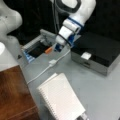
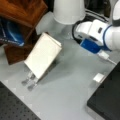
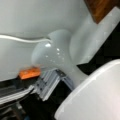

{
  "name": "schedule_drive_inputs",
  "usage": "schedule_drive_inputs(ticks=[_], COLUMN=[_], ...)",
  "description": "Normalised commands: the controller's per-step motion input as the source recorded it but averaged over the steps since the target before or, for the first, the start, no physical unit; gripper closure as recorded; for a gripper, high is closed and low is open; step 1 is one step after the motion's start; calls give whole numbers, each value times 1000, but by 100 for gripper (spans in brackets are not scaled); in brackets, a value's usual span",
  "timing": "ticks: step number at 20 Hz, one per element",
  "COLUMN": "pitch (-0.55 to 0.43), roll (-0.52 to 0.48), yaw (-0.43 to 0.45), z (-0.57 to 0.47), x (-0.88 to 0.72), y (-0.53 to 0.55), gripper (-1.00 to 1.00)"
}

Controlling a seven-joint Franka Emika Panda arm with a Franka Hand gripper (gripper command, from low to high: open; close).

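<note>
Just beside the gripper [image 1: 58, 44] lies a small orange block [image 1: 48, 50], toward a front view's left; whether the jaws are spread cannot be told.

The wrist view shows a grey table surface [image 3: 30, 17] with a white cable [image 3: 20, 39] lying across it. Near the left lower part sits a small orange piece [image 3: 29, 72], just beside a ribbed metal block [image 3: 48, 83]. A brown wooden corner [image 3: 100, 8] appears at the top right. The gripper itself does not show.
</note>
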Motion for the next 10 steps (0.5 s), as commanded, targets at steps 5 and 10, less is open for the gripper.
schedule_drive_inputs(ticks=[5, 10], pitch=[-148, -325], roll=[668, 561], yaw=[-157, -4], z=[4, -186], x=[-489, -639], y=[-125, -145], gripper=[-100, -100])
